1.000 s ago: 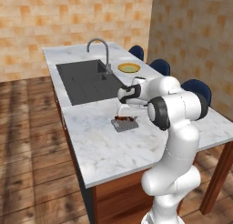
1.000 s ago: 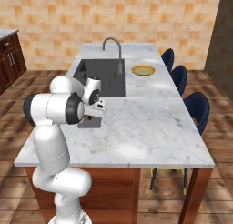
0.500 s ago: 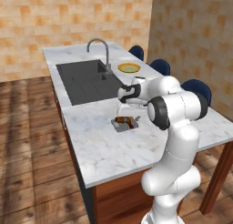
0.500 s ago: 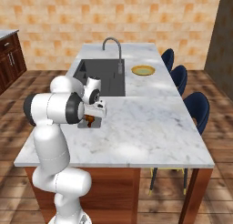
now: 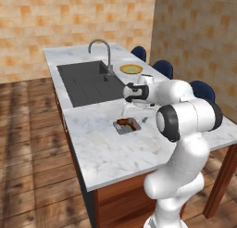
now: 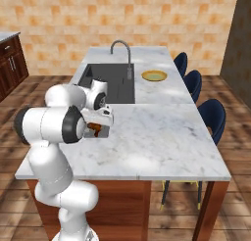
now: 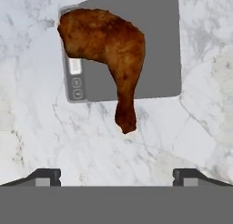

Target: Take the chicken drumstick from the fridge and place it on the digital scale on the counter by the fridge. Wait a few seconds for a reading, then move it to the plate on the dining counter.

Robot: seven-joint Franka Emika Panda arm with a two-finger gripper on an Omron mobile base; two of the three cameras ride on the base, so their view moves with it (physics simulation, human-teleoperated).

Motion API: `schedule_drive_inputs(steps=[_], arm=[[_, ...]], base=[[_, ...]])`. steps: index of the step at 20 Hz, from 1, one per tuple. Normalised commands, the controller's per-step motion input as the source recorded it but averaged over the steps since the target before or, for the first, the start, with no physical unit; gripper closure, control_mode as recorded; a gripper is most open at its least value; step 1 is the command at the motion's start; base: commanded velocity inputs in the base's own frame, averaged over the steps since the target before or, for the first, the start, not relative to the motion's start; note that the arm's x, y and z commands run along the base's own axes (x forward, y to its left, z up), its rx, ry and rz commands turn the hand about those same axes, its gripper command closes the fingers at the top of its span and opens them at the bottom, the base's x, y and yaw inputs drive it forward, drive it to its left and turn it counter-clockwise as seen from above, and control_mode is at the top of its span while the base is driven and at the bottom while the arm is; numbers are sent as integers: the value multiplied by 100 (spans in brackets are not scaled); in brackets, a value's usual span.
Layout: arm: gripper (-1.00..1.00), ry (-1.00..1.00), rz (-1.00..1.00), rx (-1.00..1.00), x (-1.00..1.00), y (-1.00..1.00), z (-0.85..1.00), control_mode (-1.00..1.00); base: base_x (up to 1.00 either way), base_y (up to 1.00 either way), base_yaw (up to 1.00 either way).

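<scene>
Since the earlier frames we have lifted a little; the drumstick (image 7: 107, 52) lay on the scale (image 7: 157, 45) a second ago just as it does now. From the hand camera we see what the base cameras cannot: the drumstick's thick end leaves the scale's button panel in sight, and its thin bone end hangs past the scale's edge over the marble counter (image 7: 54, 141). Our claw (image 7: 117, 176) is released, fingertips (image 7: 45, 176) spread wide and apart from the meat, which lies just beyond them, between their lines. From the left base camera the drumstick (image 5: 125, 123) is a small brown lump on the scale (image 5: 127, 126). From the right our own arm hides only part of the scale (image 6: 91, 132). The plate (image 6: 154, 76) sits well apart, beside the sink (image 6: 105, 83).
</scene>
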Motion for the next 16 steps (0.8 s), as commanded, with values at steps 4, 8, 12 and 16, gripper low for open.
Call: schedule_drive_inputs(steps=[4,8,12,16], arm=[[-100,-11,0,0,-100,-18,54,-100],[-100,-13,0,0,-100,-19,46,-100],[-100,-20,1,0,-100,-1,41,-100],[-100,-17,0,-4,-100,0,73,-100]], base=[[0,0,0],[0,0,0],[0,0,0],[0,0,0]])
